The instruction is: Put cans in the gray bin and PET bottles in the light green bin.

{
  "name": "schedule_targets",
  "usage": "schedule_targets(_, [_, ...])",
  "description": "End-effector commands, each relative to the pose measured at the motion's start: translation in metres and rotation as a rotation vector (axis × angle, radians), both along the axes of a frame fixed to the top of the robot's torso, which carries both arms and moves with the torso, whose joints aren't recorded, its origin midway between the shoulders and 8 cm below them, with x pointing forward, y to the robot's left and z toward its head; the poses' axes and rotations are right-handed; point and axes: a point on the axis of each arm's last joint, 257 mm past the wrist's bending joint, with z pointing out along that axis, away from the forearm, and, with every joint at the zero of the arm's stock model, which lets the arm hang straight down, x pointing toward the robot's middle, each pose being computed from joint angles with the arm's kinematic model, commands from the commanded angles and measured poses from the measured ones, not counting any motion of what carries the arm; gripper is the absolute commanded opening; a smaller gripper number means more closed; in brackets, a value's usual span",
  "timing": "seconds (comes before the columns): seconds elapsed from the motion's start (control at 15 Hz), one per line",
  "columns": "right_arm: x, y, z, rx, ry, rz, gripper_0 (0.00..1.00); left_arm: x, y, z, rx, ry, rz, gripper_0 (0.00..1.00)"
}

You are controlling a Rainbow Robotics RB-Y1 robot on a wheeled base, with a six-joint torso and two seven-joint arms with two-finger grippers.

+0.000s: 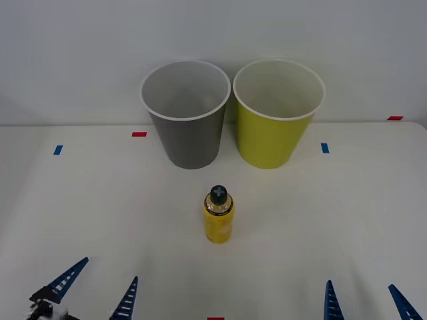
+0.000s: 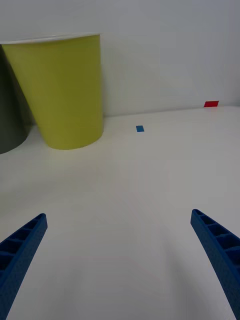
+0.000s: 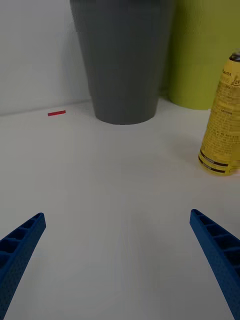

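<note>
Bottle: small PET bottle with a yellow printed body, gold-ringed neck and black screw cap (image 1: pixel 218 215), standing upright on the white table (image 1: pixel 347 213); much shorter than either bin.
Bottle position: in front of the two bins, roughly in line with the gap between them, apart from both; dark print on its yellow label is visible in the left wrist view (image 3: pixel 222 120).
Gray bin: round tapered bin, dark gray outside, white rim, pale inside (image 1: pixel 187 133), upright at the back of the table, on the robot's left of the pair.
Light green bin: round tapered bin, yellow-green outside, white rim, pale inside (image 1: pixel 273 137), upright just beside the gray bin, on its right.
Left gripper: (image 1: pixel 95 285) low at the near left edge of the table, blue ribbed fingers spread, nothing between them.
Right gripper: (image 1: pixel 367 301) low at the near right edge, fingers spread, nothing between them.
Table markings: small red and blue tape marks (image 1: pixel 139 134) on the table surface.
</note>
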Motion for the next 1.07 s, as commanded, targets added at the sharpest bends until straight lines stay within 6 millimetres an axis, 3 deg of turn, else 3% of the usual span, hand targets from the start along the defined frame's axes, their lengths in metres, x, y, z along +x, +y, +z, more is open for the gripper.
schedule_targets(0.07, [0.0,0.0,0.0,0.0,0.0,0.0,1.0,0.015,-0.018,0.006,-0.024,-0.029,-0.067,1.0])
schedule_targets(0.27, [0.0,0.0,0.0,0.0,0.0,0.0,1.0,0.028,-0.038,0.015,-0.026,-0.059,-0.138,1.0])
schedule_targets(0.67, [0.0,0.0,0.0,0.0,0.0,0.0,1.0,0.059,-0.077,0.013,-0.017,-0.093,-0.259,1.0])
schedule_targets(1.07, [0.0,0.0,0.0,0.0,0.0,0.0,1.0,0.073,-0.123,0.013,-0.038,-0.094,-0.358,1.0])
